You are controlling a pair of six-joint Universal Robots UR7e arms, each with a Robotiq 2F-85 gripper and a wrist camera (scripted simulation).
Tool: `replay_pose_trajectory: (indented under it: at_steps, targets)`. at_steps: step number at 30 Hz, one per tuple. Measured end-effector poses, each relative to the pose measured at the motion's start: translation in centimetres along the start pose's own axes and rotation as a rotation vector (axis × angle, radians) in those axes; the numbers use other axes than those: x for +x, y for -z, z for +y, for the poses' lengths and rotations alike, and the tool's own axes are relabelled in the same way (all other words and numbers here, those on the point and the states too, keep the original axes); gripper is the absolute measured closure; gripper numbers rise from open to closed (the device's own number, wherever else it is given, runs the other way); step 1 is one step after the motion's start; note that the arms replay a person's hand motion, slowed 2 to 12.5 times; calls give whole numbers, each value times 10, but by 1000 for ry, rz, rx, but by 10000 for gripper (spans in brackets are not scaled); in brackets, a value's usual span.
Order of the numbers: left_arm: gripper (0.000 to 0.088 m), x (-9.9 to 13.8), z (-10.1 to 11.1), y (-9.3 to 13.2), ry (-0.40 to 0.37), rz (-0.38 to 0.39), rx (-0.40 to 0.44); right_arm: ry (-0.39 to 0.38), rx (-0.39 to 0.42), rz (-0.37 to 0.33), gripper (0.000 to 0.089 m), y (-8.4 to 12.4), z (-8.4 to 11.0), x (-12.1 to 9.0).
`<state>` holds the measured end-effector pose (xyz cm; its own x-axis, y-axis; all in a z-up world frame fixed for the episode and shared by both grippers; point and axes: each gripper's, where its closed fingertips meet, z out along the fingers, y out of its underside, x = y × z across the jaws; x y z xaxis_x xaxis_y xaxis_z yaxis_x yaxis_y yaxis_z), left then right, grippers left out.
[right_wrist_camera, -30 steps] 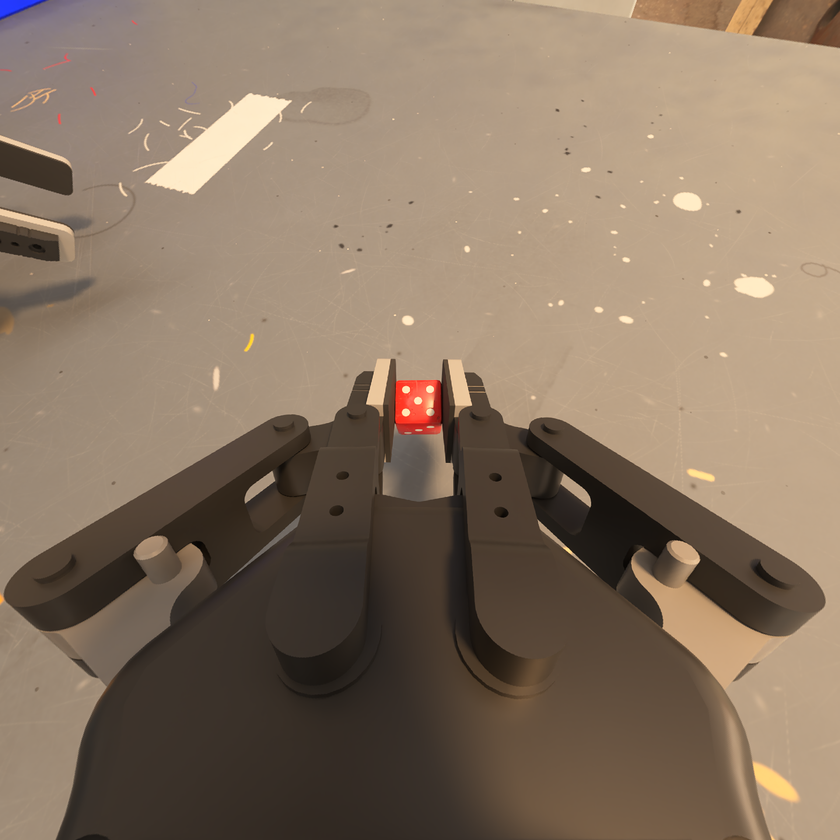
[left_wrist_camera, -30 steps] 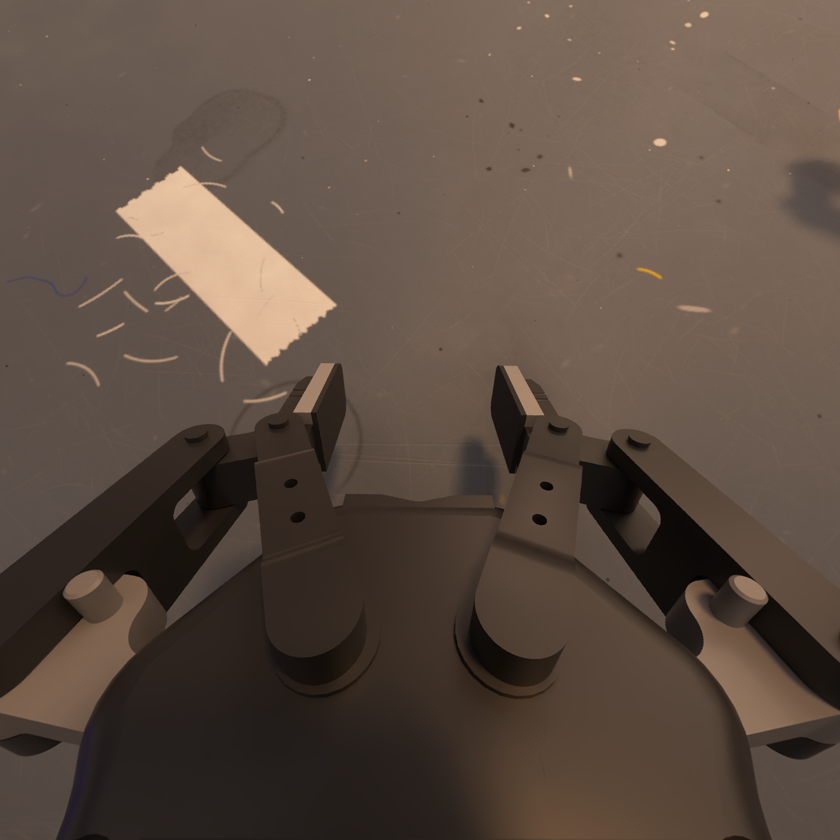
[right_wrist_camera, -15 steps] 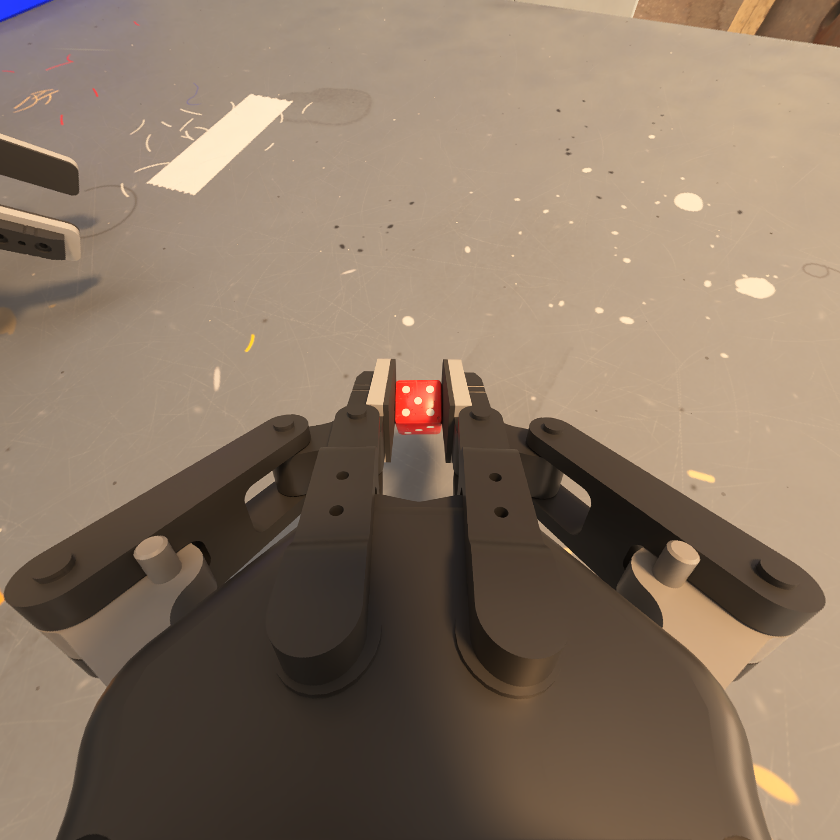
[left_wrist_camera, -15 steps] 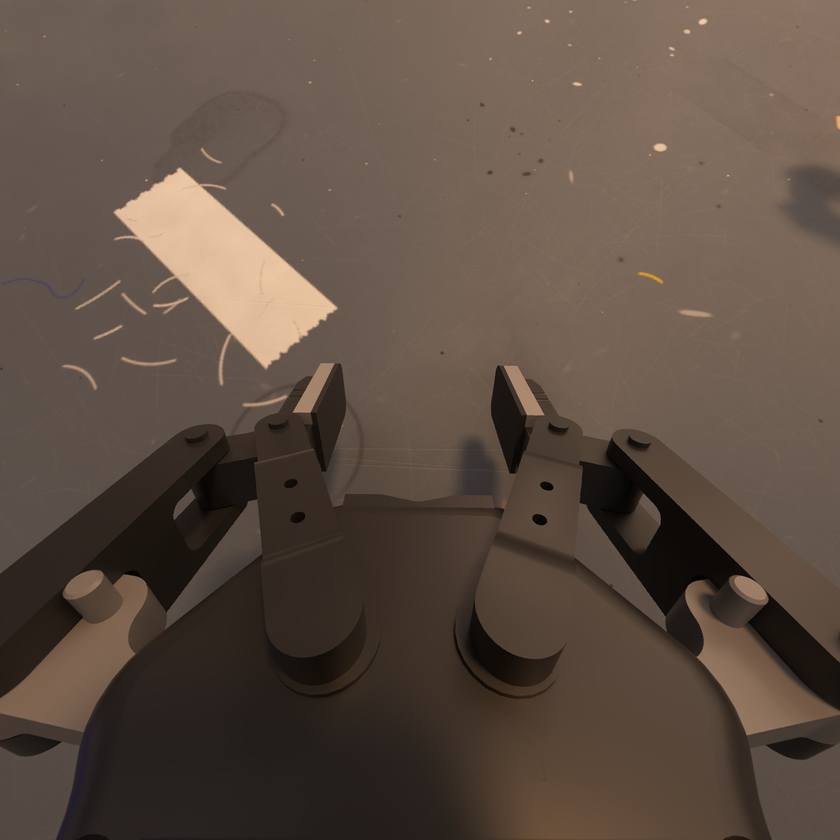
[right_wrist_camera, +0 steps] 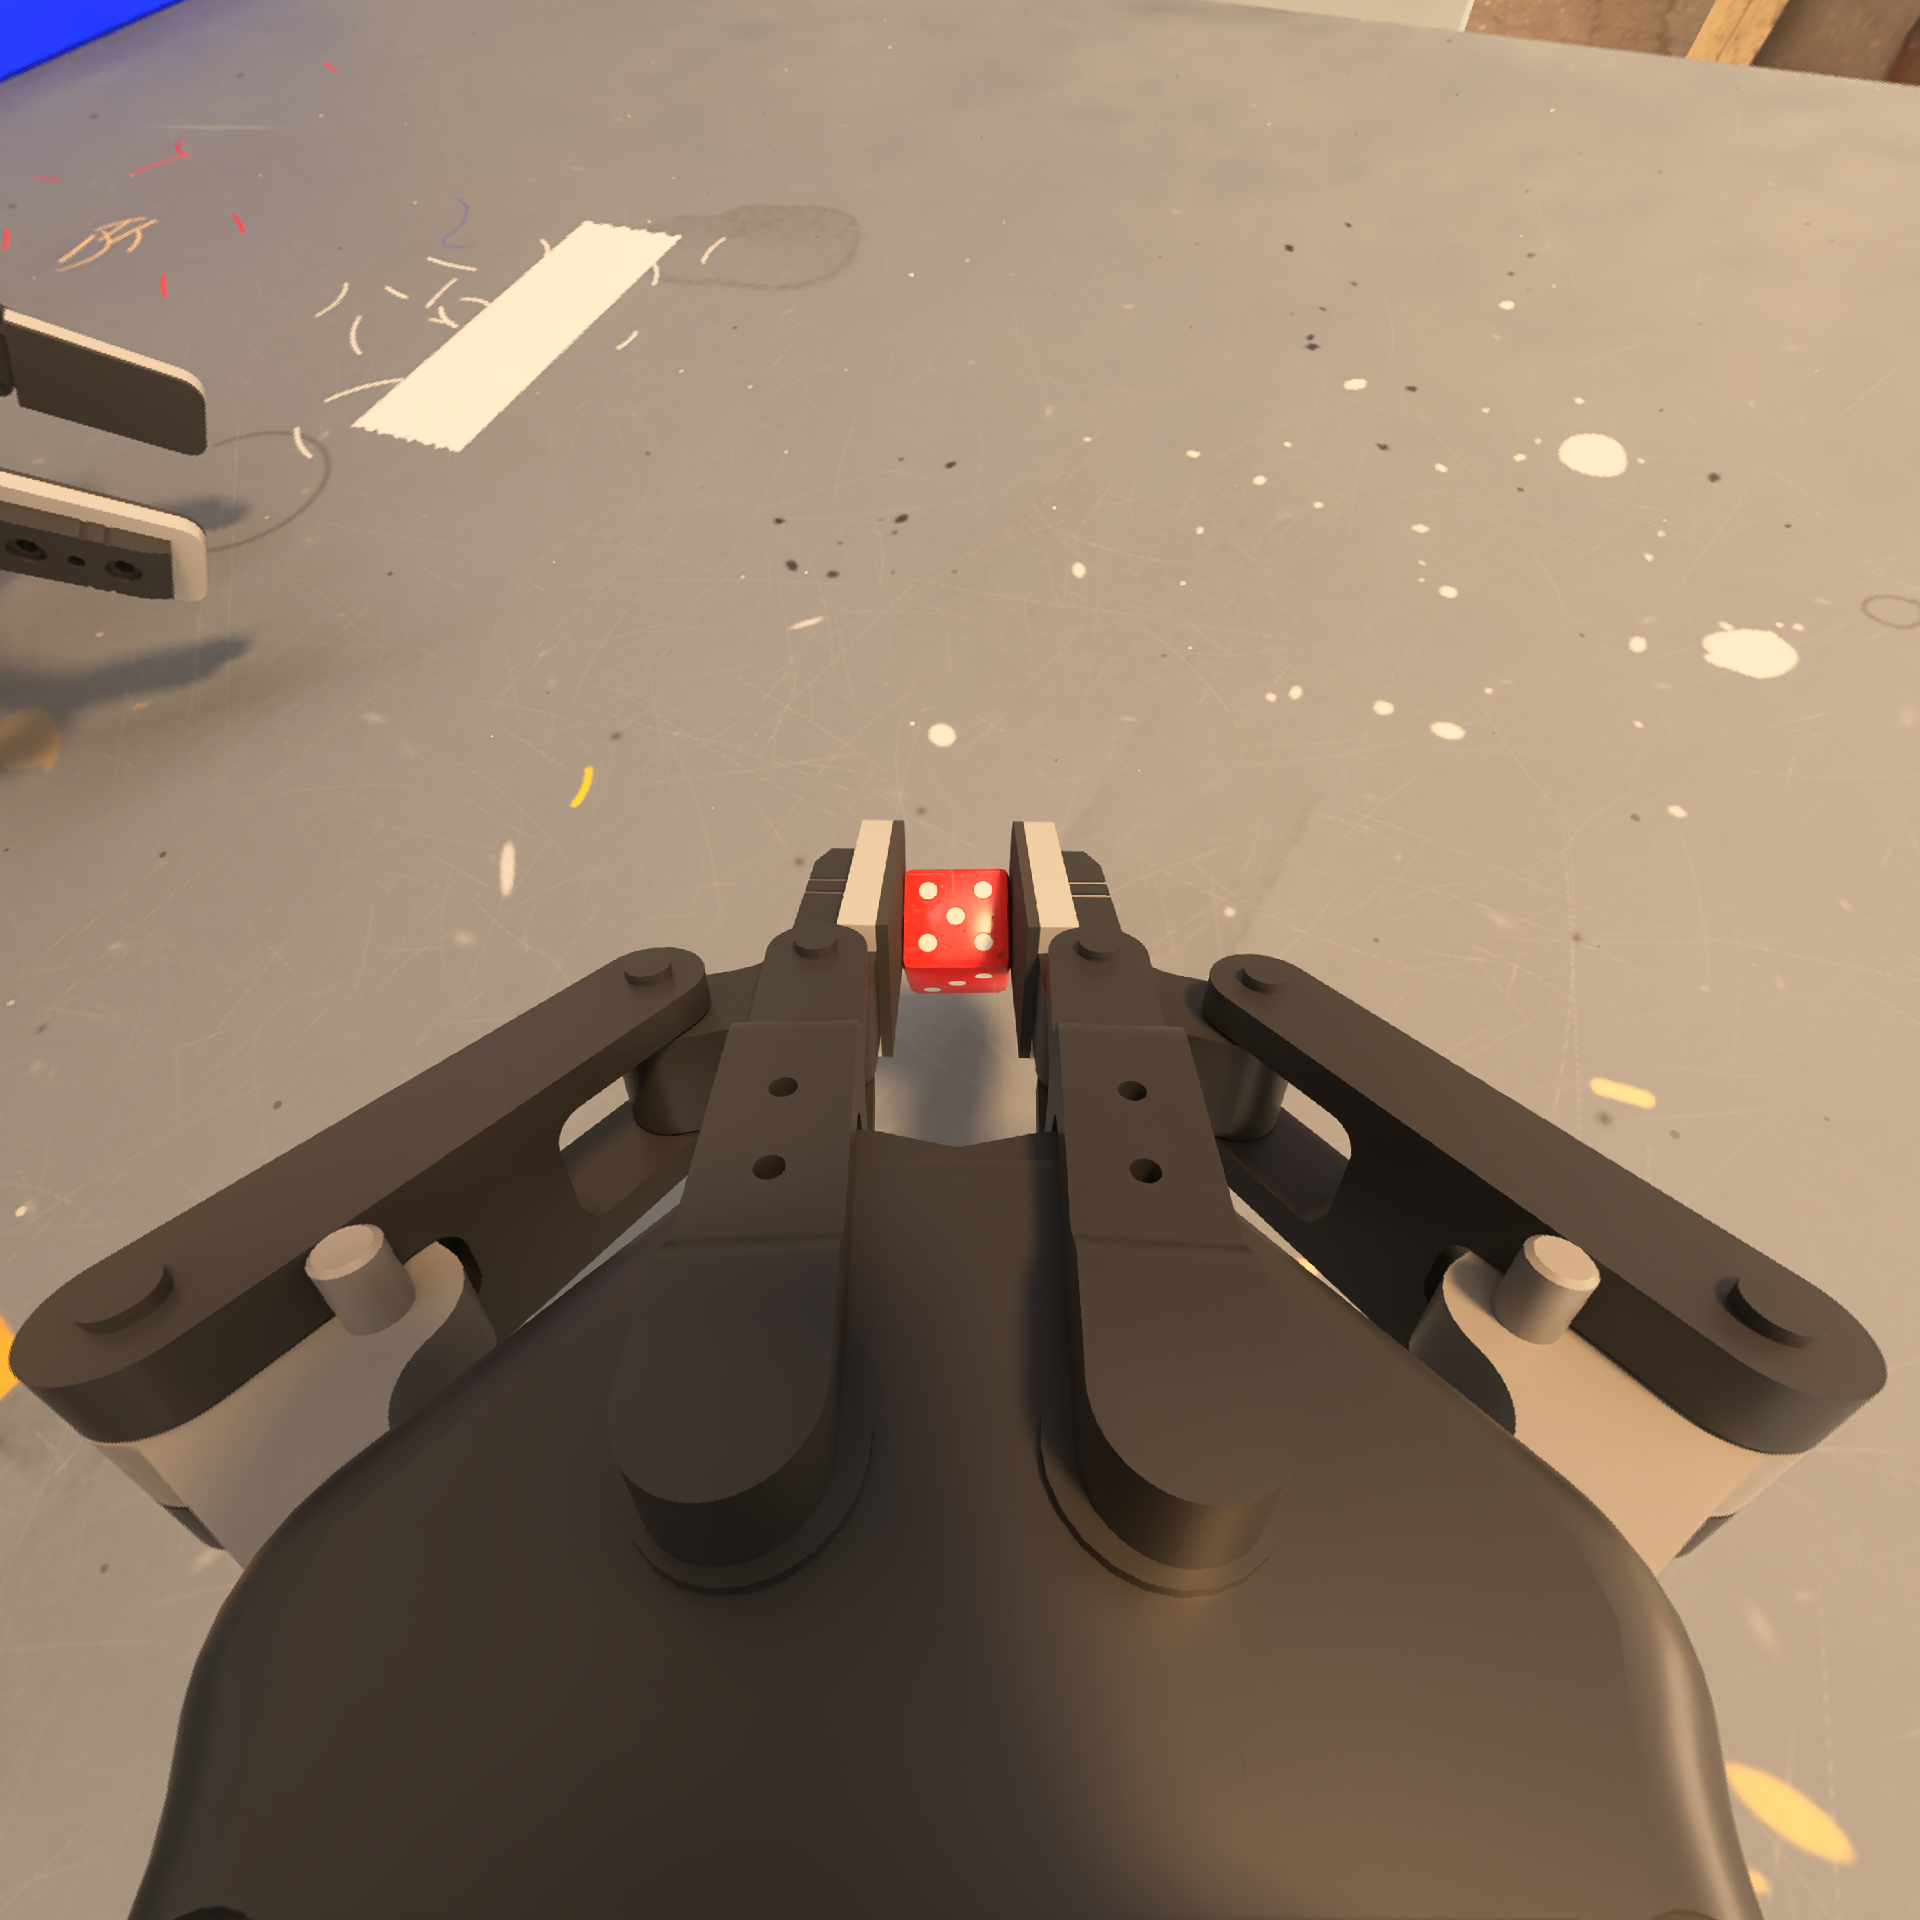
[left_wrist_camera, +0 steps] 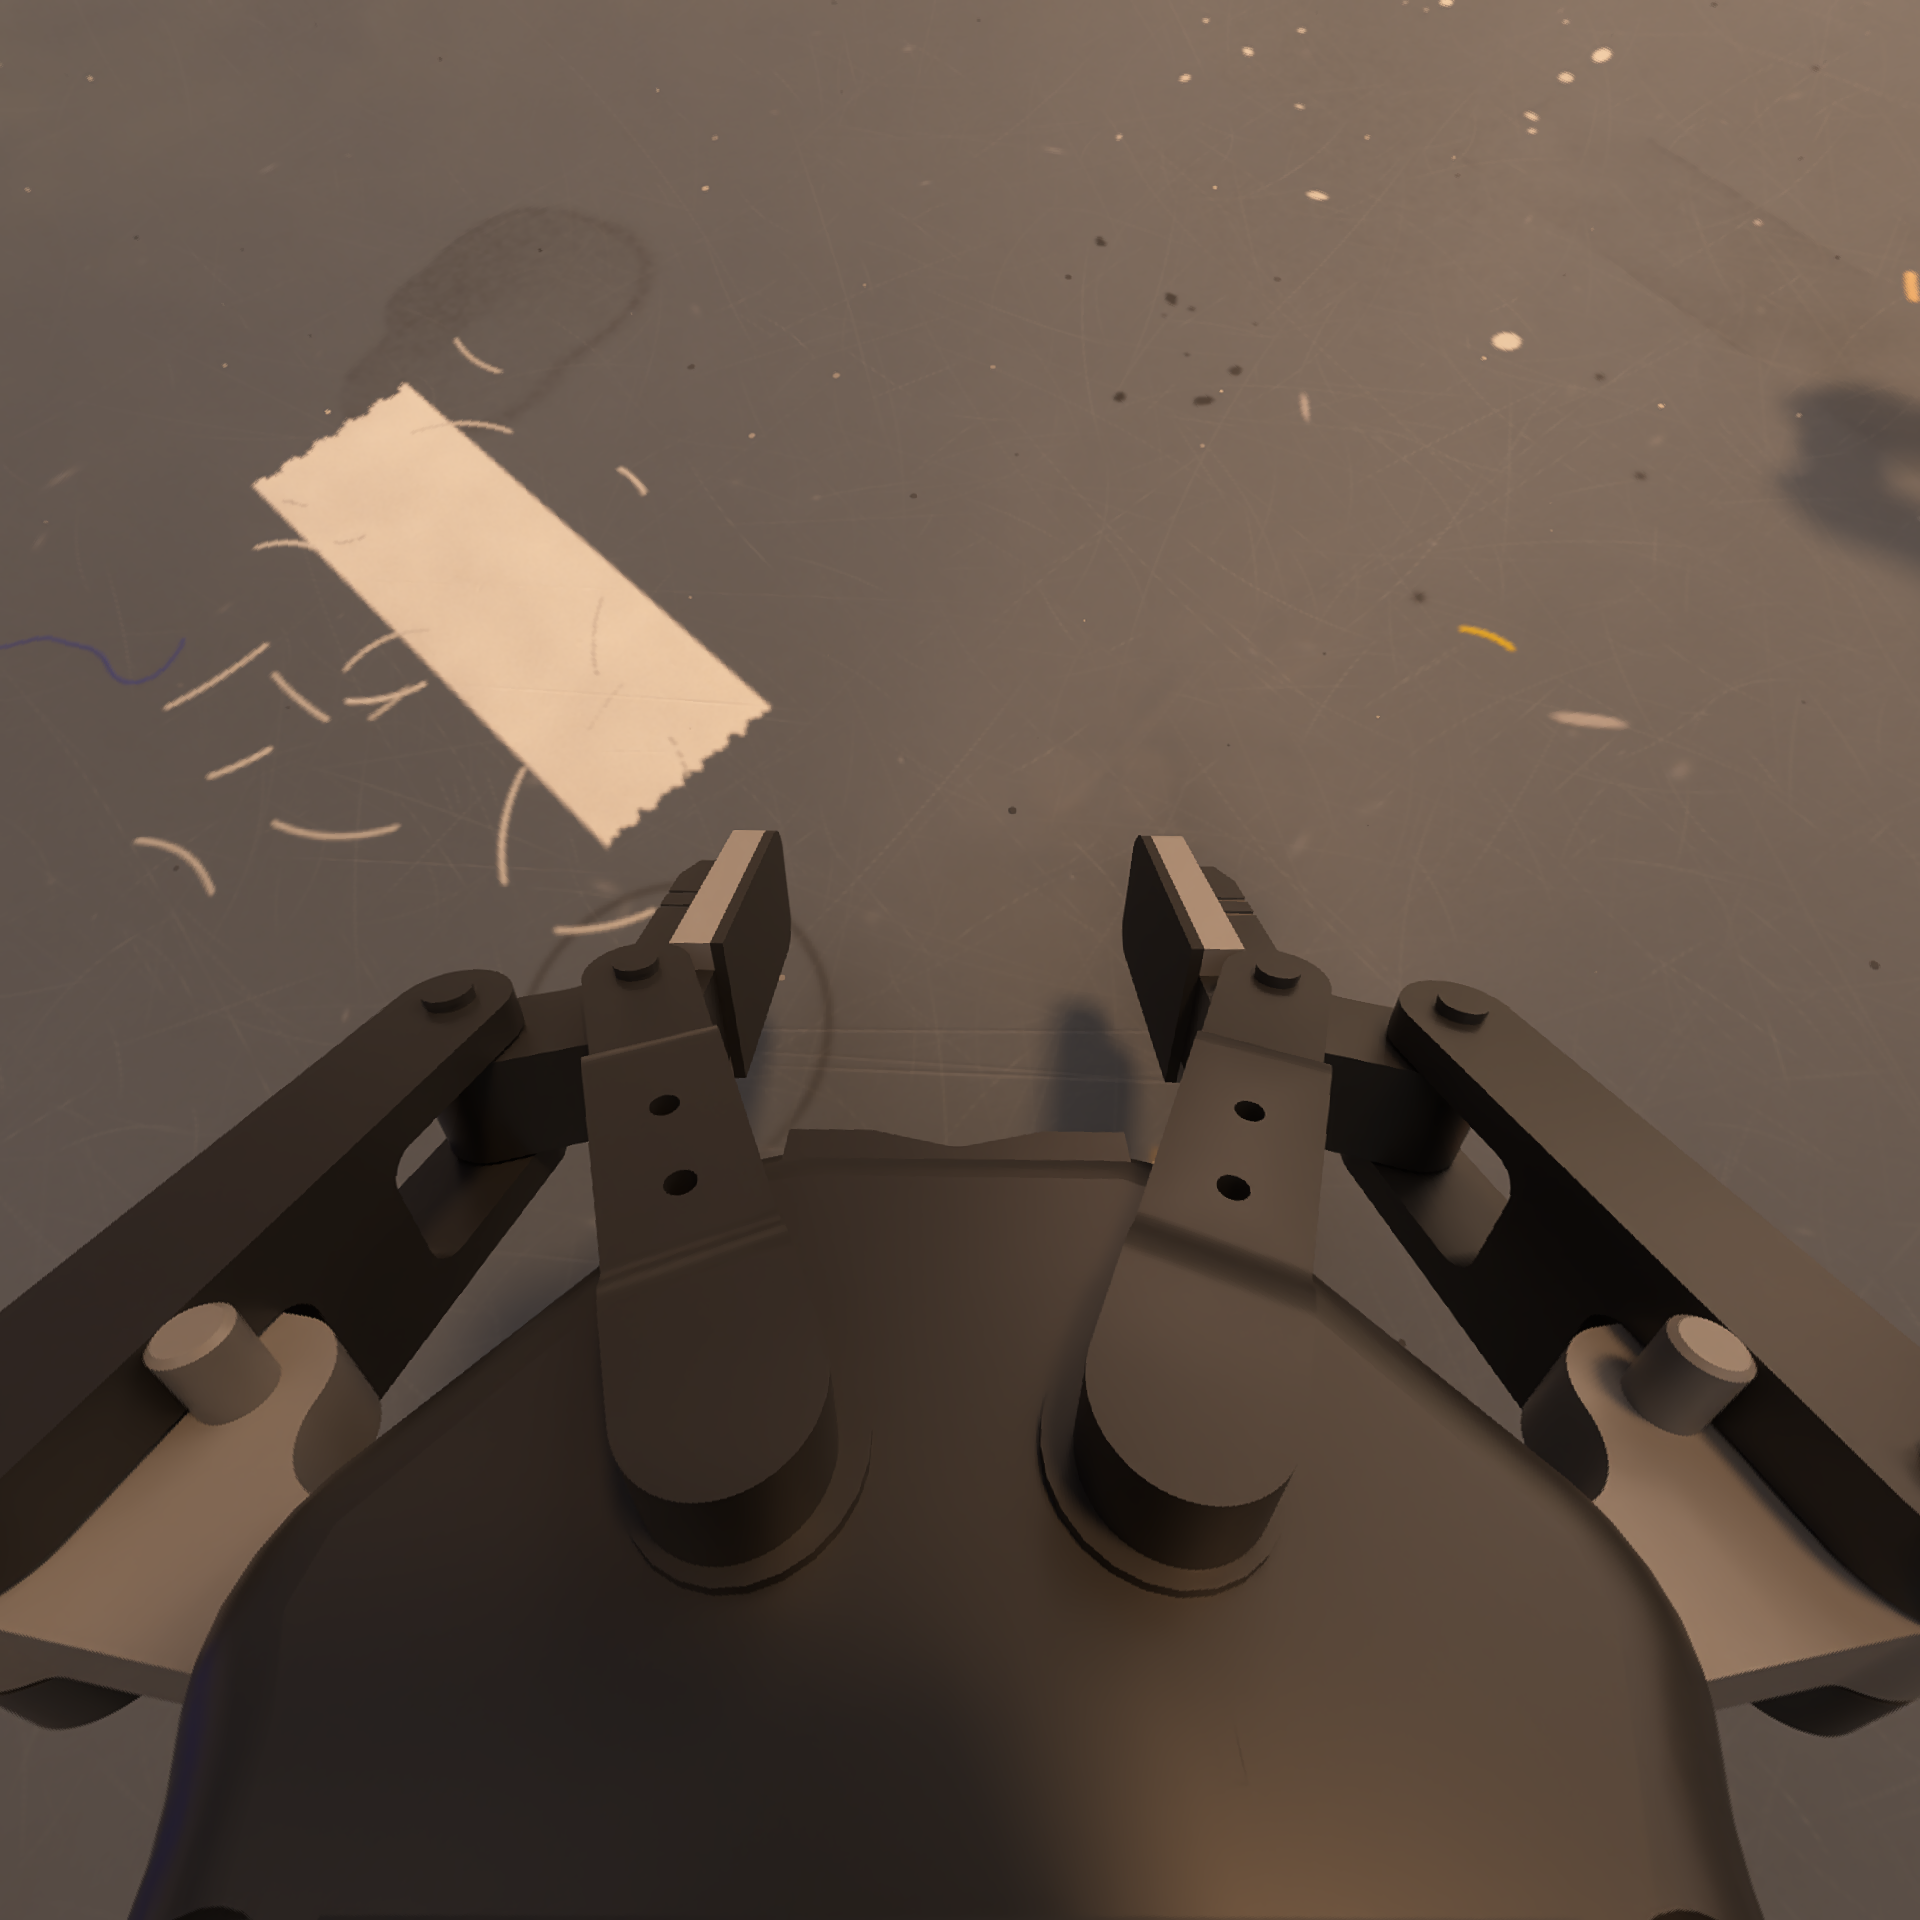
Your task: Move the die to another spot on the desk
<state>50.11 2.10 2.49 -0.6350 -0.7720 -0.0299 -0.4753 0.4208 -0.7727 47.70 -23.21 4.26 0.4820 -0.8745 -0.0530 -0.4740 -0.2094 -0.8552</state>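
A red die (right_wrist_camera: 956,928) with white pips sits between the pads of my right gripper (right_wrist_camera: 956,883), which is shut on it above the grey desk (right_wrist_camera: 1351,260). Whether the die touches the desk I cannot tell. My left gripper (left_wrist_camera: 956,914) is open and empty over the desk, just right of a strip of pale tape (left_wrist_camera: 509,608). The left gripper's fingers (right_wrist_camera: 104,457) also show at the left edge of the right wrist view. The die is not in the left wrist view.
The desk is scratched and flecked with white paint spots (right_wrist_camera: 1751,652). The pale tape (right_wrist_camera: 514,338) lies at the far left in the right wrist view. The desk's far edge (right_wrist_camera: 1455,16) runs along the top, with a blue surface (right_wrist_camera: 62,26) at the top left corner.
The left gripper's fingers have slid slightly right in the right wrist view, and the desk marks have shifted a little in the left wrist view. The right gripper still holds the die.
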Motion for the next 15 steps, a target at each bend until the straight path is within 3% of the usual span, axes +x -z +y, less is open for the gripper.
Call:
replay_pose_trajectory:
  at_steps: [15]
  targets:
    - [305, -1, 0, 0, -5, -3, 1, -16, 2, -18, 713, -1, 0, -2]
